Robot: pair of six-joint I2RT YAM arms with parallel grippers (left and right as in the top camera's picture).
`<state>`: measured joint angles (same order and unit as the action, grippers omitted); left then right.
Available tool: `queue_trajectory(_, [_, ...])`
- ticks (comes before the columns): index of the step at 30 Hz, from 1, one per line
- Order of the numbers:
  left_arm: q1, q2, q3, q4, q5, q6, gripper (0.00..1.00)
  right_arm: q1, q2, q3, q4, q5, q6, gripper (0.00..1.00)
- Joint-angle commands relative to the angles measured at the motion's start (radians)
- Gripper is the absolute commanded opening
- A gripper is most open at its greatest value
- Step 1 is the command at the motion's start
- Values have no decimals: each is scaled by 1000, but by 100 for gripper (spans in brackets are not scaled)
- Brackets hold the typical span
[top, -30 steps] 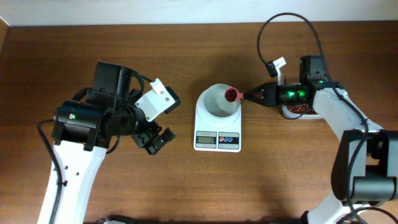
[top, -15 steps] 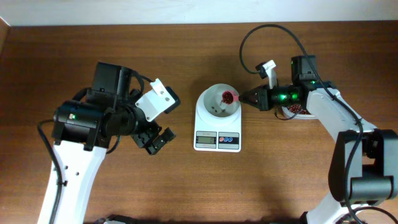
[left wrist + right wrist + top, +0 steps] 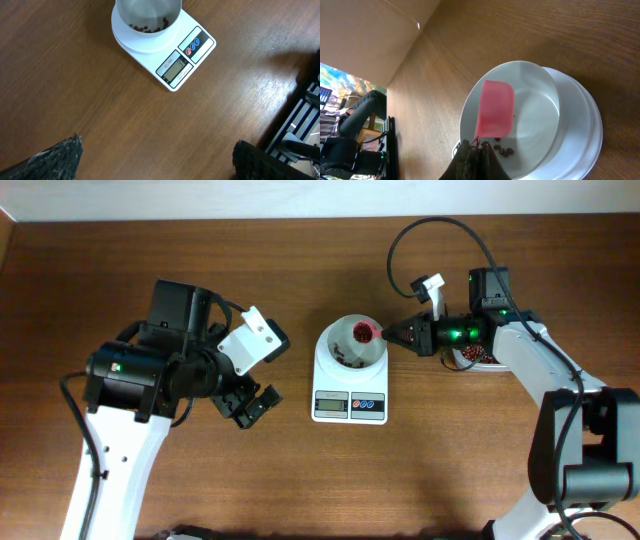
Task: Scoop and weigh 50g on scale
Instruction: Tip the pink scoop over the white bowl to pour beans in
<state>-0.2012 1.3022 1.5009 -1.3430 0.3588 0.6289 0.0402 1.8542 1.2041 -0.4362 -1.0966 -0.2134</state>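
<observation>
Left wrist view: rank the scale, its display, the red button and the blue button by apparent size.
1. scale, by far the largest
2. grey display
3. red button and blue button: they look alike in size, so no ranking between them

Display (image 3: 174,69) of the scale (image 3: 145,47): digits are shown, too blurred to be read.
Red and blue buttons (image 3: 192,46): no lettering can be made out.

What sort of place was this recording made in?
Probably a robot test bench in an indoor lab or office, not a kitchen: a brown wooden table, two white-and-black robot arms and only a small white digital kitchen scale between them.
</observation>
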Motion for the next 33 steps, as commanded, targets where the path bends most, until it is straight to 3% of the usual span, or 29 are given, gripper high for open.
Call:
queue_trajectory(1, [5, -12, 21, 2, -4, 15, 99, 7, -17, 4, 13, 10, -15, 4])
queue_trajectory(33, [5, -12, 21, 2, -4, 15, 99, 80, -17, 4, 10, 92, -14, 4])
